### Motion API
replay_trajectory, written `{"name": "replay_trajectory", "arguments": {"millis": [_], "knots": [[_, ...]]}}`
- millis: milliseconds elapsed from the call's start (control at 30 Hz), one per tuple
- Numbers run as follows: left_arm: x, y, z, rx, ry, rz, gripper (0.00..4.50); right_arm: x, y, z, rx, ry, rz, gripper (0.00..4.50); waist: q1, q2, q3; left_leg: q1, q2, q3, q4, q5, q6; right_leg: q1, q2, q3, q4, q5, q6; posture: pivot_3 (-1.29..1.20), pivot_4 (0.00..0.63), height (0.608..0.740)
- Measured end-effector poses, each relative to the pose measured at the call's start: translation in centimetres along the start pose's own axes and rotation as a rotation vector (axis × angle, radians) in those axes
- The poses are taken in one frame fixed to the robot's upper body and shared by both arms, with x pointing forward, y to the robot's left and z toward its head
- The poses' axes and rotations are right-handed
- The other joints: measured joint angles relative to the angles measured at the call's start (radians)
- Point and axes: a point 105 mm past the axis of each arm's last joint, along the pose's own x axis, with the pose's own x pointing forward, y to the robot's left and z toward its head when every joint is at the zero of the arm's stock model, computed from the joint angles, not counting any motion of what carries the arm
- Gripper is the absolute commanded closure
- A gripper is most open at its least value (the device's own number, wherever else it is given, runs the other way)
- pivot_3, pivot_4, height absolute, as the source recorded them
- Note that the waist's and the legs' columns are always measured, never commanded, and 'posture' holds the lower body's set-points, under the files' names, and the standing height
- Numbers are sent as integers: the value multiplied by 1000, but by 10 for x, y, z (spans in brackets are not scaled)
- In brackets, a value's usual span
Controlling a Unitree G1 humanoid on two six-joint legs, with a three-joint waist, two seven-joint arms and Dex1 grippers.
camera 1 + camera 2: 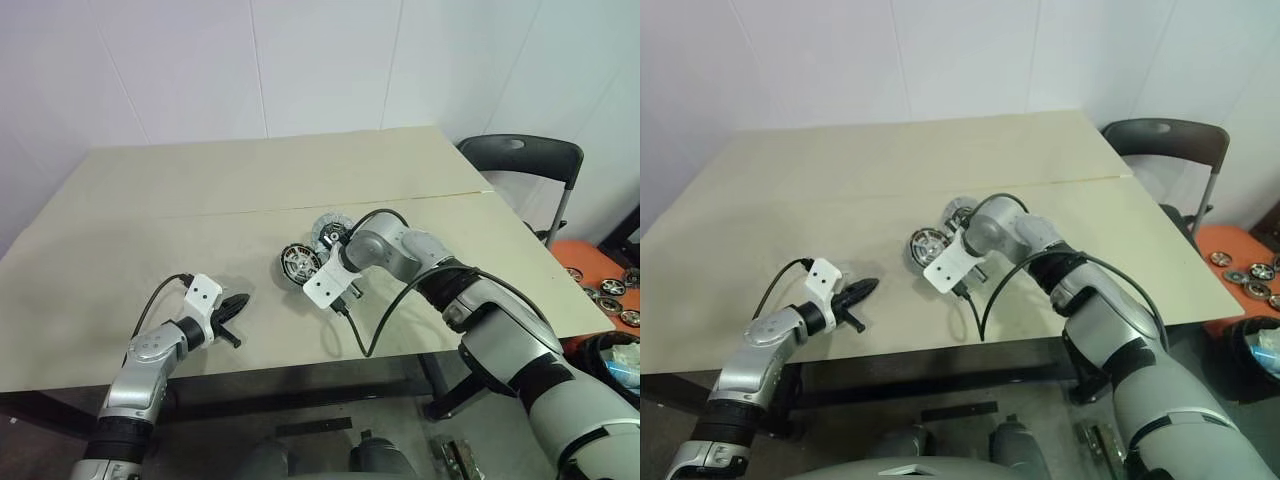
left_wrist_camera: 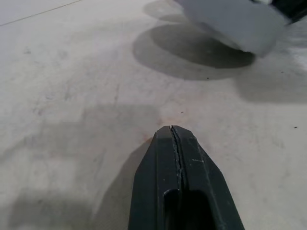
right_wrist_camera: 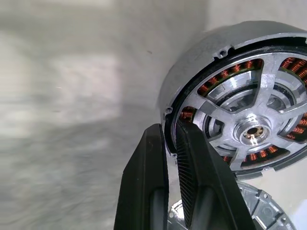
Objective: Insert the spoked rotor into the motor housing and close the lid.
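Note:
The motor housing (image 1: 298, 264) is held up, tilted, near the middle of the table, its open face showing copper windings (image 3: 211, 86). The spoked rotor (image 3: 249, 132), silver with a central hub, sits inside it. My right gripper (image 3: 170, 128) is shut on the housing's rim, one finger outside the wall and one inside. The lid (image 1: 328, 232), a ribbed silvery disc, lies just behind the housing and beside my right wrist. My left gripper (image 1: 232, 308) is shut with nothing in it, low over bare table near the front left, well apart from the parts.
The table (image 1: 200, 200) has open room to the left and back. A black cable (image 1: 370, 330) loops from my right wrist over the front edge. A black chair (image 1: 525, 160) stands at the back right, with several spare motor parts (image 1: 605, 290) on an orange surface beyond.

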Motion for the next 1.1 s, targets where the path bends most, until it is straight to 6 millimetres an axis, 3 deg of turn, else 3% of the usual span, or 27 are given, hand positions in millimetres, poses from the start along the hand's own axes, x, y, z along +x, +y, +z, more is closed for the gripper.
{"name": "replay_trajectory", "arguments": {"millis": [233, 400, 667, 967, 1000, 1100], "knots": [[-4, -2, 1, 5, -27, -46, 4500, -24, 18, 17, 15, -73, 144, 4427, -2, 0, 0, 0, 0, 0, 0, 0, 0, 0, -1, 0, 0, 0, 0, 0, 0, 740], [-7, 0, 3, 14, -43, -41, 4500, -38, 30, 2, 91, -11, 208, 4427, 5, 0, 0, 0, 0, 0, 1, 0, 0, 0, -1, -1, 0, 0, 0, 0, 0, 740], [-9, -1, 7, 11, -64, -62, 4500, -12, 19, 18, 280, -101, 157, 4427, -14, -1, 0, 1, 1, 0, 1, 0, 0, -1, 0, 0, 2, 0, 0, 0, 0, 740], [-15, -6, 34, 62, -152, -114, 4500, -3, 9, 22, 434, -168, 135, 4427, -35, -1, -1, 3, 2, 0, 1, 0, 0, 0, 1, 0, 4, 0, -1, 0, 0, 740], [-15, -6, 34, 63, -153, -117, 4500, -2, 8, 23, 445, -175, 132, 3742, -37, -1, -1, 3, 2, 0, 1, 0, 0, 0, 1, 0, 4, 0, -1, 0, 0, 740], [-15, -7, 35, 66, -155, -121, 4500, -2, 0, 26, 431, -189, 104, 2843, -39, -1, -1, 2, 1, 0, 1, 0, 0, 0, 0, 0, 4, 0, -1, 0, 0, 740]]}}
